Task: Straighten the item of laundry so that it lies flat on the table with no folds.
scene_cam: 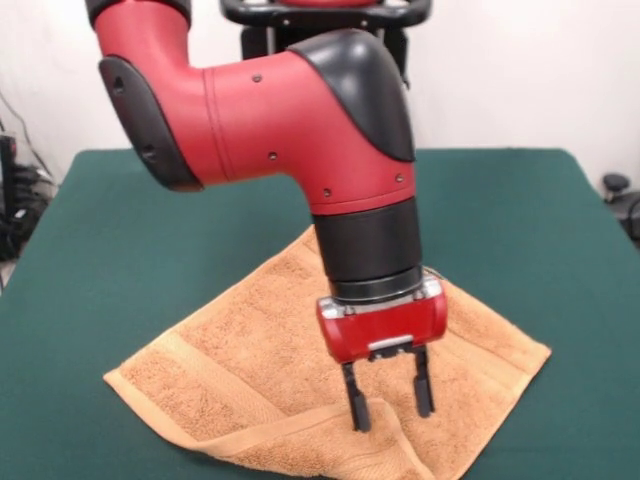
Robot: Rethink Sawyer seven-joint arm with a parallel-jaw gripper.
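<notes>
The orange-tan terry towel point(260, 370) lies on the dark green table point(110, 250), turned like a diamond, with a woven border band along its left side. Its near corner is folded back over itself, making a thick rolled edge along the front. My gripper point(390, 400) hangs at a tilt from the red and black arm over the towel's near middle. Its two black fingers point(357, 405) are apart, with towel showing between them. The fingertip on the left in the front view touches or nearly touches the folded edge. Nothing is held. The towel's far corner is hidden behind the arm. No white tag shows.
The arm's red elbow point(270, 110) fills the upper middle of the front view. Dark cables and gear point(15, 200) sit beyond the table's left edge, and a black object point(620, 195) beyond its right edge.
</notes>
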